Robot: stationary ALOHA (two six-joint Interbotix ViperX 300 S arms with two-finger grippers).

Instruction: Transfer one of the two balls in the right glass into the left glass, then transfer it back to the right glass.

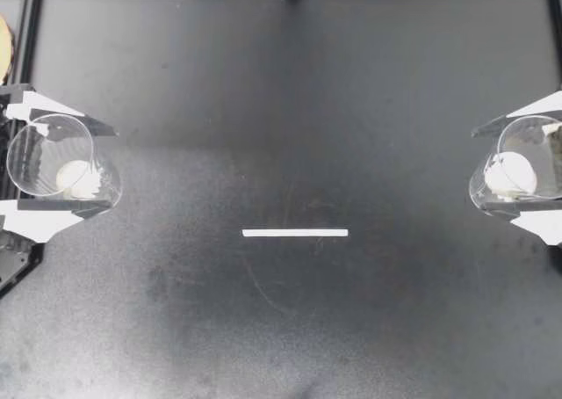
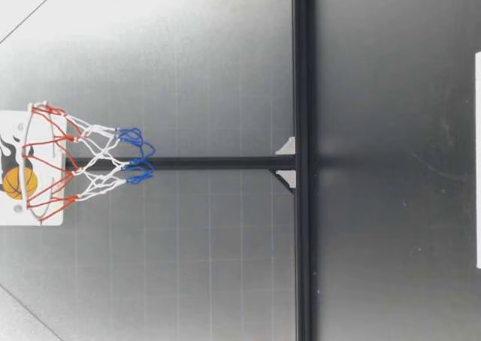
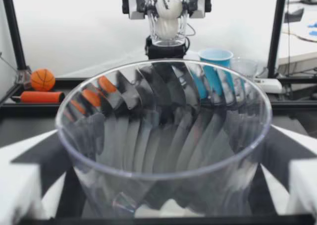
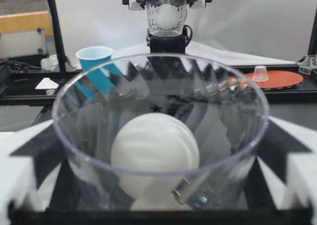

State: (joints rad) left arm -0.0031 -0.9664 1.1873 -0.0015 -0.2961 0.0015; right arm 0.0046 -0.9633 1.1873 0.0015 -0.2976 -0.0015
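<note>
My left gripper (image 1: 83, 166) at the table's left edge holds the left glass (image 1: 48, 153), a clear plastic cup with a white ball (image 1: 75, 177) at its bottom. At the right edge my right gripper (image 1: 496, 175) holds the right glass (image 1: 527, 157), which holds a white ball (image 1: 507, 172). The right wrist view shows that ball (image 4: 154, 150) large inside the right glass (image 4: 158, 136); whether a second ball lies under it I cannot tell. In the left wrist view the left glass (image 3: 163, 136) fills the space between the fingers (image 3: 20, 185). No gripper appears in the low view.
A white tape strip (image 1: 295, 233) lies on the dark table between the arms. A toy basketball hoop (image 2: 45, 163) hangs on the black frame behind the table. Beyond the table stand a blue cup (image 3: 215, 56), an orange ball (image 3: 42, 79) and an orange plate (image 4: 275, 78).
</note>
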